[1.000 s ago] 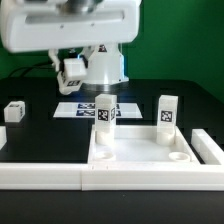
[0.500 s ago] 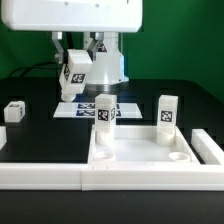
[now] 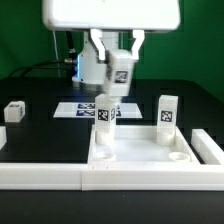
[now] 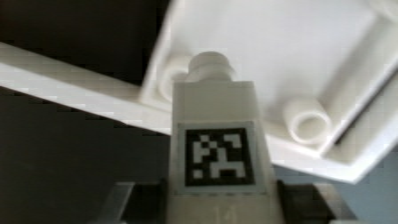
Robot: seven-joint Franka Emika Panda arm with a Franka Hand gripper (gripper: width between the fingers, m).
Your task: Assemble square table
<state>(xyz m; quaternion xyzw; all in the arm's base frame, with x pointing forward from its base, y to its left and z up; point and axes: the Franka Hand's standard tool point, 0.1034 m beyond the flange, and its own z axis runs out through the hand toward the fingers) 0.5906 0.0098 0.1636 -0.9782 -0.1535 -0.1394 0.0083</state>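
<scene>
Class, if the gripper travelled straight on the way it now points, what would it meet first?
Probably the white slab: the held leg in the gripper points its tip at the slab beside an empty corner socket. Depth is unclear; a standing leg sits close below.

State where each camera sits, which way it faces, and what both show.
Exterior view: apart from the robot, low, looking across the table at the slab; shows the arm and its gripper holding a leg.
Wrist view: on the wrist, looking down along the held leg onto the slab; only the gripper's fingers show.
Both show the held leg and the slab.
</scene>
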